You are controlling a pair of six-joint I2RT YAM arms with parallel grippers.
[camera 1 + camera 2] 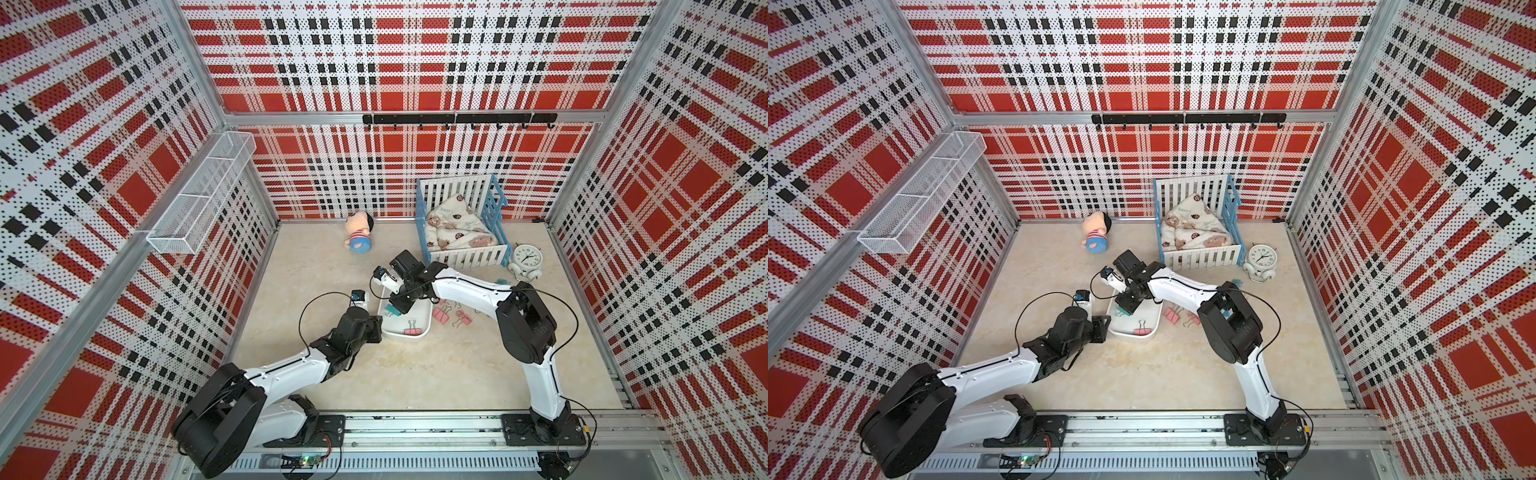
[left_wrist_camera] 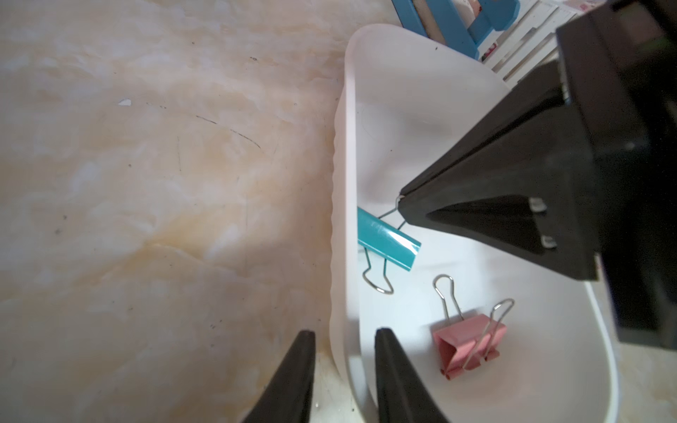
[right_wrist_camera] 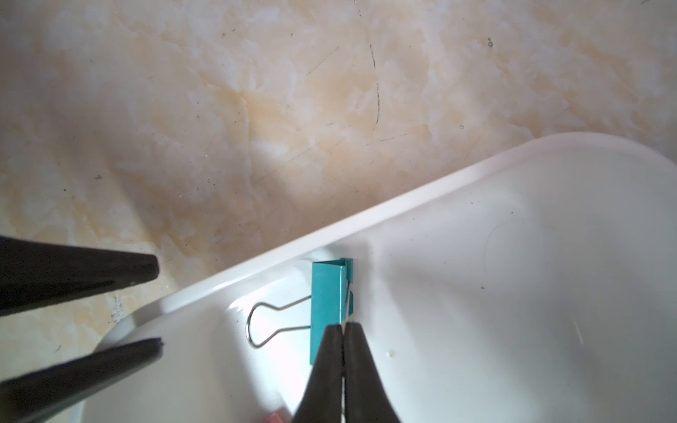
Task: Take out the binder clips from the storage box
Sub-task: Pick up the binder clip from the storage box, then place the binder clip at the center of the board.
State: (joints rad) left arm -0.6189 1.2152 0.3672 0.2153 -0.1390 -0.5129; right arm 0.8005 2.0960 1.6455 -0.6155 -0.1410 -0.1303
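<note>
1. The storage box (image 1: 419,334), a shallow white tub with rounded corners, is sitting on the beige marbled floor.
2. A teal binder clip (image 2: 388,240) is lying inside it against one long wall, one wire handle flat, the other raised.
3. A pink binder clip (image 2: 467,346) is resting inside near a rounded end.
4. More pink clips (image 1: 451,316) are lying on the floor just beside the box.

Two arms with glossy white link shells and matte black joint housings, a thin black cable looping off each forearm; left claw (image 2: 344,370) and right claw (image 3: 343,351) end in tapered black fingers
</note>
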